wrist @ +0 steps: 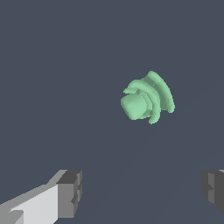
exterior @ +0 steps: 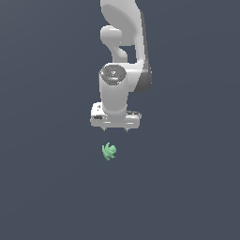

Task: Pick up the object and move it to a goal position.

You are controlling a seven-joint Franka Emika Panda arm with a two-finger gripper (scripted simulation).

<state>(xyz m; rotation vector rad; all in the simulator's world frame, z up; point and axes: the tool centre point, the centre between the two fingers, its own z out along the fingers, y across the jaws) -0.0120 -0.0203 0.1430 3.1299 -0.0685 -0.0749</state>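
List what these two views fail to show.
- Gripper fingertips: tiny dark stubs in the exterior view; the right one partly cut off by the frame edge in the wrist view.
- Object underside: hidden by its own body.
- Object's lobes: too small in the exterior view.
- Goal position: no marker visible in either view.

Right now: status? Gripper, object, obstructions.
Gripper open, empty, fingers wide apart. Green object on the surface, not between the fingers, untouched. Nothing else in view near it.
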